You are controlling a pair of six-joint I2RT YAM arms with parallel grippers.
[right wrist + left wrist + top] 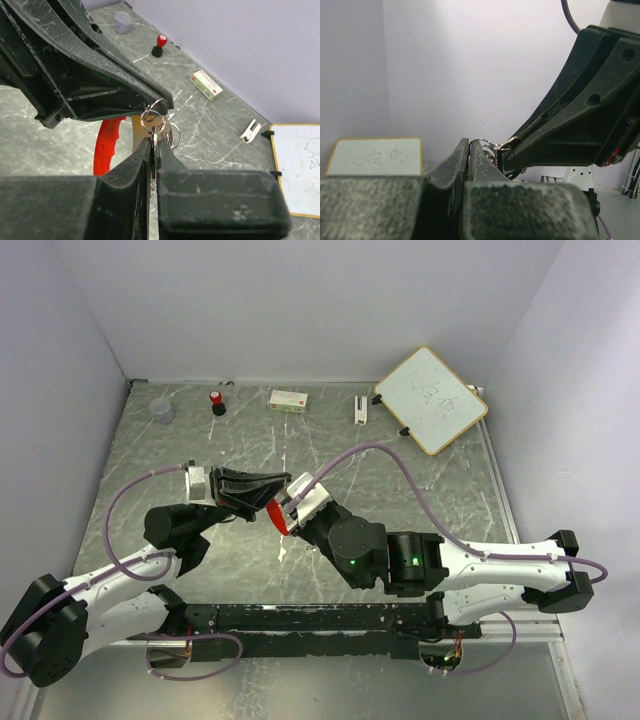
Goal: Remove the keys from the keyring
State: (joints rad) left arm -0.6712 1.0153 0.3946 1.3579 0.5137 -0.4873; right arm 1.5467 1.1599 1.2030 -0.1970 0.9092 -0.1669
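Note:
The keys (153, 135) are thin silver blades pinched edge-on in my right gripper (153, 142), which is shut on them above the table. Silver wire loops of the keyring (143, 121) stick out just past its fingertips. My left gripper (469, 145) comes in from the opposite side and is shut on one thin loop of the keyring (482, 140). In the top view the left gripper (258, 486) and the right gripper (289, 505) meet tip to tip over the middle of the table; the keys are too small to make out there.
A red ridged curved piece (104, 150) hangs under the grippers. Along the back stand a clear cup (162, 410), a red-handled stamp (217, 402), a small box (289, 398), a white clip (359, 409) and a framed whiteboard (432, 400).

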